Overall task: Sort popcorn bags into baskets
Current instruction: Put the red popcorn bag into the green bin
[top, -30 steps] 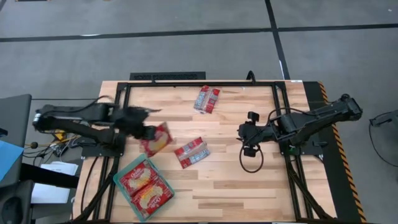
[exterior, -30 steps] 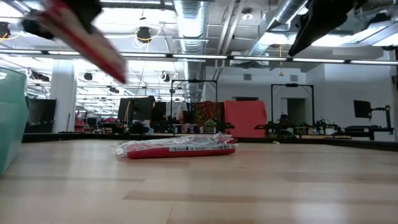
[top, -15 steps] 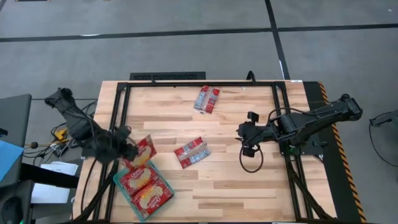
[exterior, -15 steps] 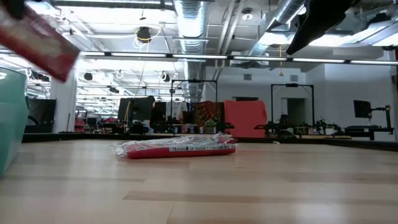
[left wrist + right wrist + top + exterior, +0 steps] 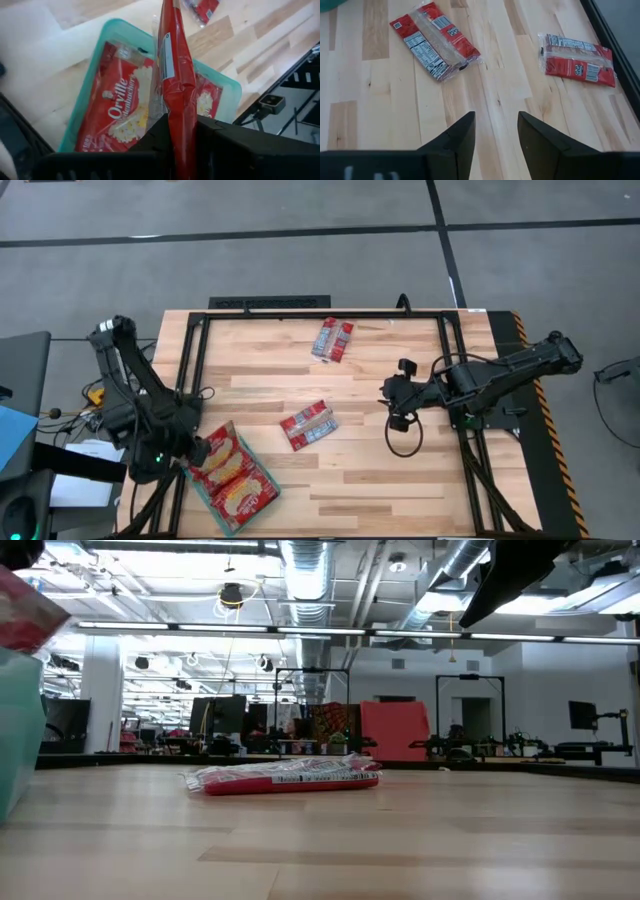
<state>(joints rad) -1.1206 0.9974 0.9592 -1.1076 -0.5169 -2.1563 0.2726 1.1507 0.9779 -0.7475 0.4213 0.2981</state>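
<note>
My left gripper [image 5: 198,450] is shut on a squarish red popcorn bag [image 5: 222,452] and hangs over the far-left end of the teal basket [image 5: 226,528]. The basket sits at the table's near-left corner. Two squarish bags [image 5: 240,492] lie flat in it, also seen in the left wrist view [image 5: 120,105] under the held bag [image 5: 175,65]. Two narrower bags lie flat on the table, one mid-table [image 5: 308,424] and one near the far edge [image 5: 332,339]. My right gripper [image 5: 495,135] is open and hovers right of centre, touching nothing. My left gripper pinches the squarish bag between its two fingers at one end [image 5: 178,125], seen edge-on in the left wrist view. The fingers reach it from the table's left side. The bag is lifted clear and stands on edge above the bags in the basket [image 5: 231,90].
A black frame runs round the table's edges [image 5: 300,312]. A cable loop [image 5: 404,442] hangs under the right gripper. Bare wood shows between the mid-table bag [image 5: 435,40] and the far bag [image 5: 577,60], and across the near-right half.
My left gripper has carried the squarish bag from left of the table's centre toward the near-left corner and down, to over the basket, the arm swinging round as it went. The bag stayed in the hold.
</note>
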